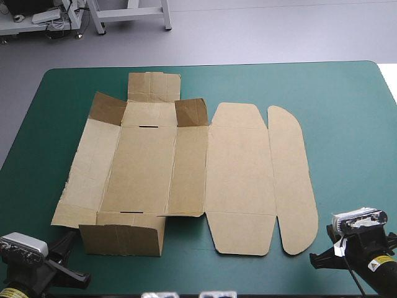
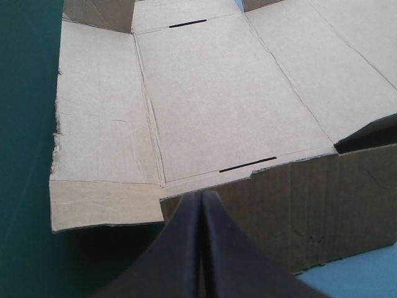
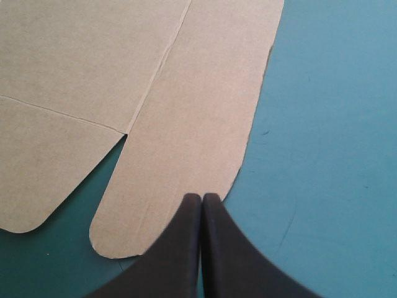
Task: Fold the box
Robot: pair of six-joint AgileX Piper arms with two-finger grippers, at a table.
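The box (image 1: 186, 167) lies opened out as a cut sheet of brown board, a little left of the desk's middle, reaching from close to the near edge almost to the far one. Its base panel (image 2: 211, 105) lies flat and carries two dark slots, one by the near fold (image 1: 131, 212) and one by the far fold (image 1: 149, 126). At the near side one wall (image 1: 123, 239) stands raised from the sheet, its outer face toward the robot. At the far side two small corner flaps (image 1: 107, 109) tilt upward and look darker, while the far flap (image 1: 154, 85) between them lies flat on the cover. The side panels on either side of the base lie flat, the left one with a ragged outer edge. To the right, the wide lid panel (image 1: 239, 167) lies flat, and beyond it the long rounded flap (image 1: 291, 180) forms the sheet's right end.

The left tool (image 2: 201, 194) is clenched on nothing, its black fingers meeting in one pointed arch just in front of the raised wall; whether the tip touches the board cannot be told. The right tool (image 3: 201, 195) is likewise clenched and empty, its tip at the near end of the rounded flap, by that flap's outer edge.

The teal-green cover (image 1: 347, 112) lies bare around the sheet on the desk's right side.
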